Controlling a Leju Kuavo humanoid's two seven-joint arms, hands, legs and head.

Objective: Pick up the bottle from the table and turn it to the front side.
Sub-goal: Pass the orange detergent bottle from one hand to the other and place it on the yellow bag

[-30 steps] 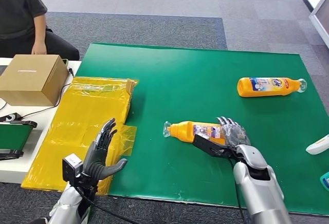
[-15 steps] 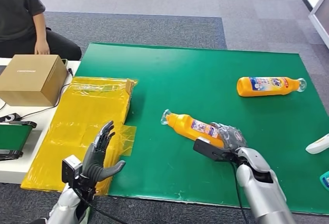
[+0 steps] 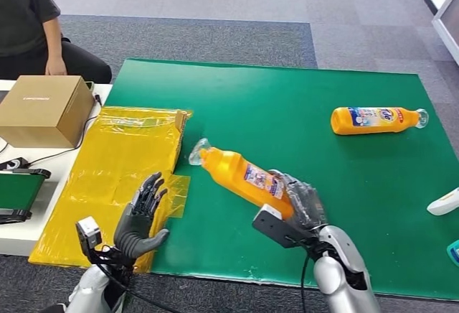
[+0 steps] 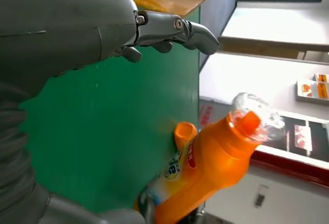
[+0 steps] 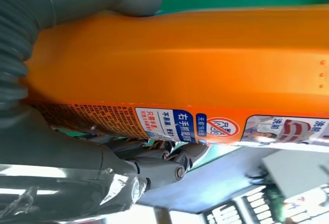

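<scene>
My right hand (image 3: 301,199) grips the orange bottle (image 3: 238,175) by its lower body, thumb on one side and fingers (image 5: 170,165) wrapped on the other, as the right wrist view shows close up. Bottle is lifted off the green mat (image 3: 259,112) and tilted, clear cap (image 3: 197,151) pointing up and away from my hand toward the yellow plastic bag (image 3: 119,162). Label (image 3: 262,181) with blue and white print faces up just beside my fingers. My left hand (image 3: 140,216) holds nothing, fingers spread apart, hovering over the bag's near edge, well apart from the bottle. In the left wrist view the held bottle (image 4: 201,167) sits beyond my open fingers (image 4: 175,29). A second orange bottle (image 3: 376,120) lies flat on the mat, well apart from the held one, cap pointing away from it. Cardboard box (image 3: 46,108) sits on the white surface (image 3: 21,234) beyond the bag. A person (image 3: 32,19) sits behind the box.
</scene>
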